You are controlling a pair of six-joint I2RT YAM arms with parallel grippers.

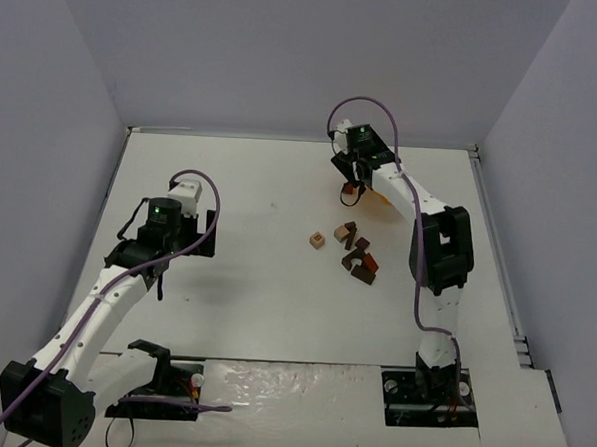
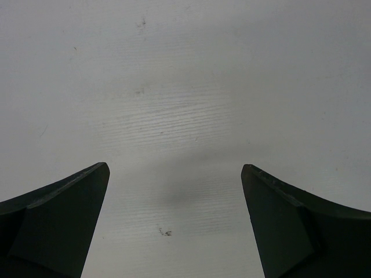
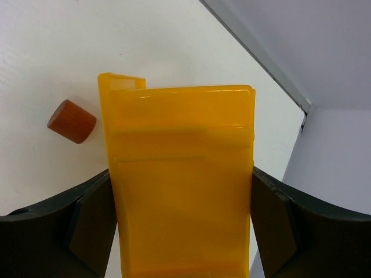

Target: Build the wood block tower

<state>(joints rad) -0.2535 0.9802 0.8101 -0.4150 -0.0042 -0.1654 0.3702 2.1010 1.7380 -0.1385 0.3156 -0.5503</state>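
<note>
Several loose wood blocks (image 1: 358,255), dark and reddish-brown, lie in a small cluster right of the table's middle. A tan cube (image 1: 318,240) sits just left of them. No stacked tower shows. My right gripper (image 1: 354,184) is at the far side, shut on a yellow plastic bin (image 3: 182,174) that fills the space between its fingers. A reddish-brown block (image 3: 72,120) lies on the table just left of the bin; it also shows in the top view (image 1: 347,197). My left gripper (image 2: 174,171) is open and empty over bare table, far left of the blocks (image 1: 170,235).
The white table (image 1: 245,291) is walled at the back and both sides. The right wall's corner (image 3: 304,110) is close behind the yellow bin. The right arm's upper link (image 1: 439,246) stands just right of the block cluster.
</note>
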